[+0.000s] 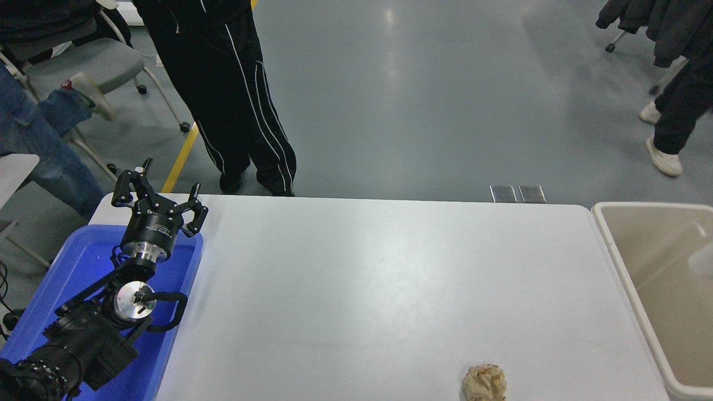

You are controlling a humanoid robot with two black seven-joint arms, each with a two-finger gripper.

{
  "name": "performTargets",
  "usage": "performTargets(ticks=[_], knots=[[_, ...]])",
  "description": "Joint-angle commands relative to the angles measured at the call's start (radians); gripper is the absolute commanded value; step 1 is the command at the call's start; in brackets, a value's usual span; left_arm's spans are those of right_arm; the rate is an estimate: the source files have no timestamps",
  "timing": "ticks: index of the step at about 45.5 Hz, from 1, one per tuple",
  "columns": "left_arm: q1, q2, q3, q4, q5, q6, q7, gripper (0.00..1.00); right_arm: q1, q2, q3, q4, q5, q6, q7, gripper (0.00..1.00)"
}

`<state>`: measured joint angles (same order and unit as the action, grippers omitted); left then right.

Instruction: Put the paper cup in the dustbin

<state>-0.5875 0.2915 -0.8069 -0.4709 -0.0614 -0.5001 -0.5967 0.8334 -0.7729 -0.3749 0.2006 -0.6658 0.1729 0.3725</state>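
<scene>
Nearly complete: paper cup (702,260) a pale blur inside dustbin (604,210); left claw (157,196) parked, spread; right claw unseen.

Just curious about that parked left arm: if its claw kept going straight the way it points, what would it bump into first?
The left gripper points up and away over the blue tray's far edge. Its way looks free past the white table's corner; the person's legs may lie beyond, but depth is unclear.
</scene>
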Motion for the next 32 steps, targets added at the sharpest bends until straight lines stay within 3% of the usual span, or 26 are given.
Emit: performTargets(ticks=[1,10,32], knots=[[0.0,0.0,0.0,0.0,0.0,0.0,0.0,1.0,-0.102,0.119,0.005,-0.171,0.12,-0.001,-0.027,0.0],[0.0,0.0,0.0,0.0,0.0,0.0,0.0,1.0,-0.142,0.176,0.002,-0.224,0.25,-0.012,-0.086,0.0],[0.001,0.0,0.0,0.0,0.0,0.0,0.0,1.0,-0.146,0.205,0.004,-0.247,0.256,-0.041,-0.095,0.0]])
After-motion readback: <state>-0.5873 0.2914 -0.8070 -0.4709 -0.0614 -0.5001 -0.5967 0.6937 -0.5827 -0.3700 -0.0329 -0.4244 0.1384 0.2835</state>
